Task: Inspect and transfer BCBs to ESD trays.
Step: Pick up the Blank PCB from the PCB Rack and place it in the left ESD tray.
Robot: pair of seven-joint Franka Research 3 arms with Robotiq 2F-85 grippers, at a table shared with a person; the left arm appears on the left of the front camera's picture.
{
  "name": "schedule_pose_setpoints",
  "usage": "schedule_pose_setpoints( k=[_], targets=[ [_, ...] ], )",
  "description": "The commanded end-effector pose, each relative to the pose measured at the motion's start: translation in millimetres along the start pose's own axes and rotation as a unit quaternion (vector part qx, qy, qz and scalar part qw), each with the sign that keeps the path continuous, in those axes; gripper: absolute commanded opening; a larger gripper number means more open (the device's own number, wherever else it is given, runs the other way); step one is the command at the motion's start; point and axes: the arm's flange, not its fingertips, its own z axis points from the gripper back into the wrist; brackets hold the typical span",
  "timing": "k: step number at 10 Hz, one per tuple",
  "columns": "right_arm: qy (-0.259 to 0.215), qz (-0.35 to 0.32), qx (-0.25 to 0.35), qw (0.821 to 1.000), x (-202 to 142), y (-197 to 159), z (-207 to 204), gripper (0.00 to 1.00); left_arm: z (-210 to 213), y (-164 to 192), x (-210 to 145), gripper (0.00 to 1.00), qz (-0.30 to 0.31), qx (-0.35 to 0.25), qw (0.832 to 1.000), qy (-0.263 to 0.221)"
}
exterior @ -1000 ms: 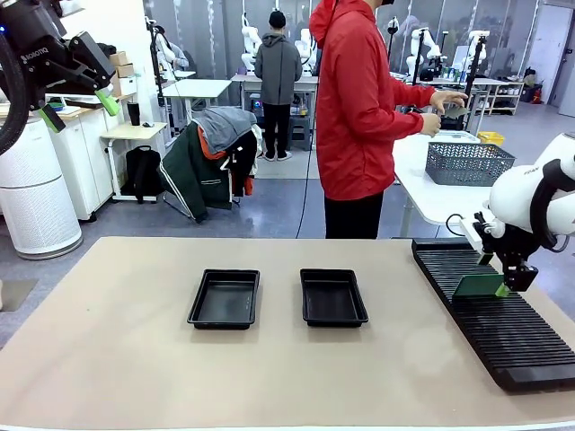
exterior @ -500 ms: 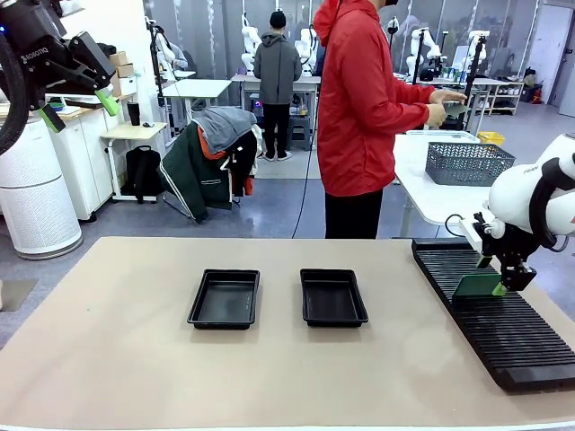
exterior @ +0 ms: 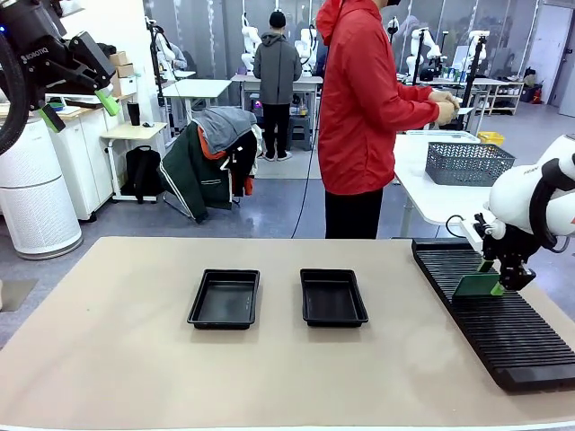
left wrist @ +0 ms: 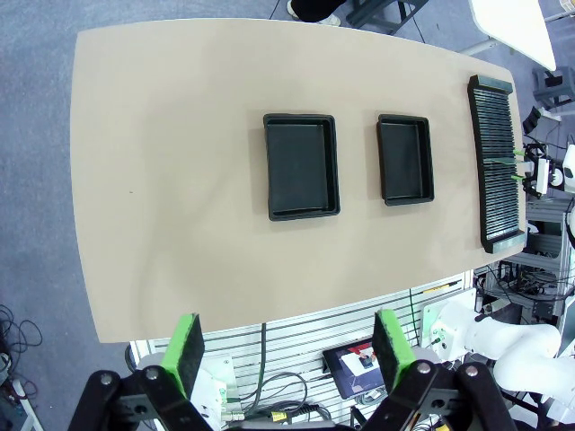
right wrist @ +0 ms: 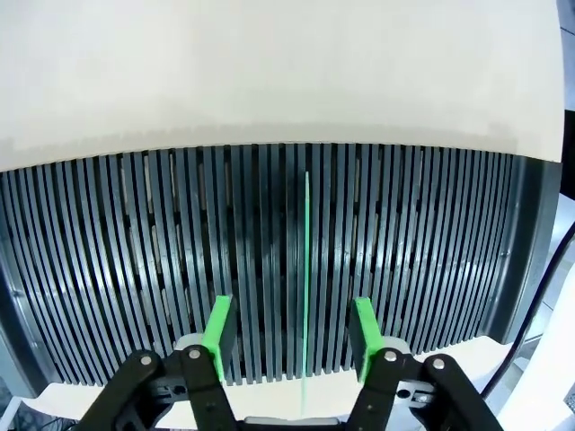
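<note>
At the near right of the tan surface (exterior: 117, 359) lies a long black ribbed slotted rack (exterior: 503, 332). A thin flat pale-green rectangular board (exterior: 476, 286) stands on edge in one of its slots, about midway along the rack. The right tool (exterior: 499, 285) is lowered over the board's right end. In the right wrist view the right tool (right wrist: 289, 314) straddles the board (right wrist: 306, 251). Its green pads (right wrist: 220, 328) stand partly apart, with a gap showing on each side of the thin edge, so nothing is gripped.

Farther in, near the middle of the surface, sit two shallow black rectangular plastic trays, side by side and apart: the left tray (exterior: 225, 299) and the right tray (exterior: 332, 297), their floors bare.

The left tool (exterior: 80, 109) hangs high at the left, well above the surface, jaws wide.

At the far side a person in a red jacket (exterior: 359, 108) stands turned away, hands together above a grey wire mesh basket (exterior: 467, 163).
</note>
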Motion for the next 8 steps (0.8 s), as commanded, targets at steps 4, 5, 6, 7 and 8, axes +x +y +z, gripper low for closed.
schedule_pose_setpoints(
  k=[4,5,6,7,8],
  targets=[
    [-0.018,0.008,-0.021,1.000,-7.4,1.9,-9.7,0.44,-0.5,0.0,-0.2,1.00,0.000,-0.002,1.000,0.000],
    [-0.020,0.011,-0.025,0.999,-7.9,1.8,-10.5,0.47,-0.5,0.0,-0.2,1.00,0.000,-0.002,1.000,0.000],
    [-0.021,0.011,-0.026,0.999,-8.3,2.2,-10.9,0.37,-0.5,0.0,-0.2,1.00,0.000,-0.002,1.000,0.000],
    [-0.020,0.009,-0.025,0.999,-9.3,2.2,-11.7,0.40,-0.5,0.0,-0.2,1.00,0.000,-0.002,1.000,0.000],
    [-0.021,0.010,-0.026,0.999,-9.2,2.6,-12.2,0.30,-0.5,0.0,-0.2,1.00,0.000,-0.002,1.000,0.000]
  ],
)
